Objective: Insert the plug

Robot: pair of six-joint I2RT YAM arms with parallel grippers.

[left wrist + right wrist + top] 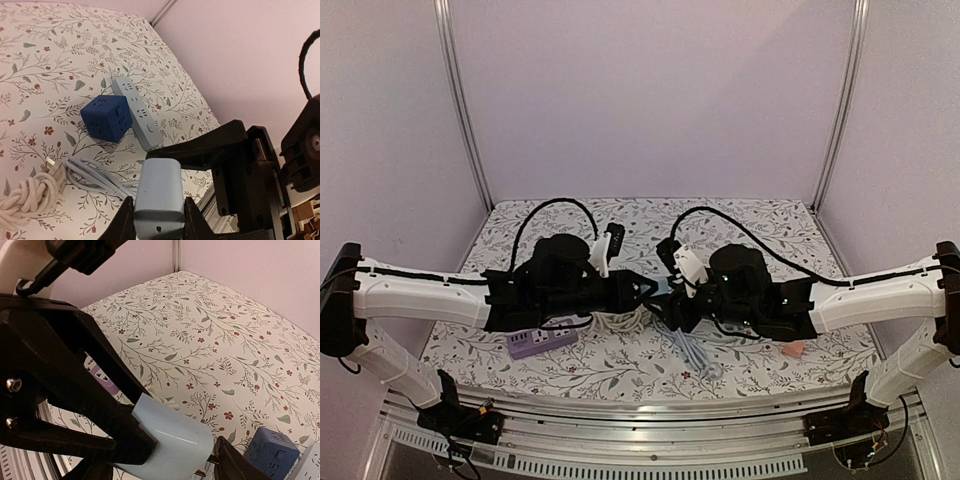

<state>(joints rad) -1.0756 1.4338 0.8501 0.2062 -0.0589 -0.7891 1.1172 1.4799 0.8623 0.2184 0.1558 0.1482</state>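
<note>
Where a floral cloth (770, 225) covers the table between pale lilac walls, the left gripper (159, 214) pinches the pale-blue plug (159, 192) above the table's centre. The right gripper (165, 464) flanks the plug's far end; whether it grips the plug cannot be told. A blue cube socket (106, 117) lies just beside a white power strip (137, 112). A purple strip (542, 342) is partly hidden under the left arm.

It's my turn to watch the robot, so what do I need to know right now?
Left fingers: shut on the pale blue plug block, held above the table.
Right fingers: right against the same block; grip unclear.
Sockets: blue cube and grey strip lie side by side on the table; purple strip lies front left.
Done: plug picked up.
Left: push it into a socket.
</note>
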